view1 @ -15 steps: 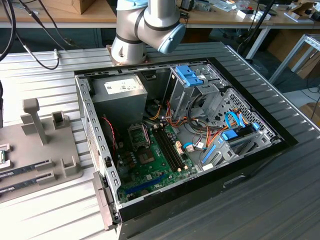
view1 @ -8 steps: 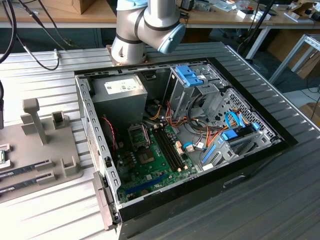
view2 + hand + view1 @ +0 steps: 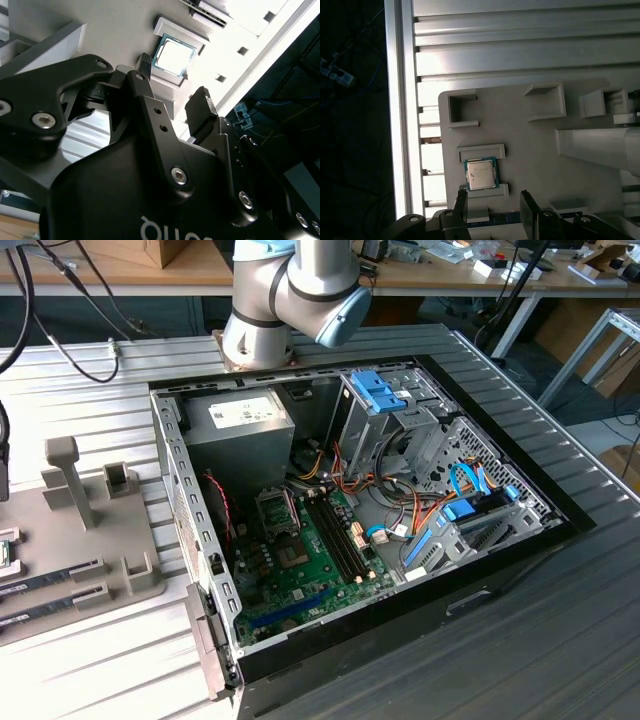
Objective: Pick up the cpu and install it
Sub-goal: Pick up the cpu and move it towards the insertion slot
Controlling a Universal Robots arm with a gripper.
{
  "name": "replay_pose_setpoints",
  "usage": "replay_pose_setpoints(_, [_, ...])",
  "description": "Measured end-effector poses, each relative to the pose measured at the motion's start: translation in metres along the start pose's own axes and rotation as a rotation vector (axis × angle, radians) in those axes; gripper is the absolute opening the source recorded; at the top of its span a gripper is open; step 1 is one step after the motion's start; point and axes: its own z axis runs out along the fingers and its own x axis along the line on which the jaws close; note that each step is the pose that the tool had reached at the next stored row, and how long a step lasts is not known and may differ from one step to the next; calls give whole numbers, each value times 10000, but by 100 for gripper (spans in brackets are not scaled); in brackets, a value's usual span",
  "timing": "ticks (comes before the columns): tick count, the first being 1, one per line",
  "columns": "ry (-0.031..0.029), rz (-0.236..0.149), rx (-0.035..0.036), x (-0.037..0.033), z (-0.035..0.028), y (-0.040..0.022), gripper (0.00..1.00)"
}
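Note:
The cpu [image 3: 481, 174] is a small square chip with a green rim and a silver lid. It lies flat between two low bracket walls on the grey fixture plate [image 3: 530, 145], and it appears bright with glare in the second wrist view [image 3: 174, 56]. My gripper [image 3: 495, 202] hovers above the plate just beside the cpu, open, with nothing between its black fingers [image 3: 460, 199]. In the second wrist view the gripper [image 3: 173, 79] points towards the chip without touching it. The motherboard's socket [image 3: 275, 508] sits inside the open computer case [image 3: 190, 540].
The arm [image 3: 290, 290] rises behind the case. A grey power-supply box [image 3: 245, 422], drive cages [image 3: 385, 405] and loose cables [image 3: 400, 520] crowd the case. The grey fixture [image 3: 110, 540] holds upright posts and long dark memory sticks [image 3: 45, 578]. Ribbed aluminium table [image 3: 520, 50] surrounds everything.

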Motion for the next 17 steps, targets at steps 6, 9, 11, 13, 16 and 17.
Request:
replay_pose_setpoints(6, [0, 0, 1, 1, 22, -1, 54])
replay_pose_setpoints(9, [0, 0, 0, 1, 33, -1, 54])
replay_pose_setpoints(11, [-1, 0, 0, 1, 41, -2, 54])
replay_pose_setpoints(13, [0, 0, 0, 1, 50, -2, 54])
replay_pose_setpoints(16, [0, 0, 1, 2, 64, -3, 54])
replay_pose_setpoints(17, [0, 0, 0, 2, 67, -3, 54])
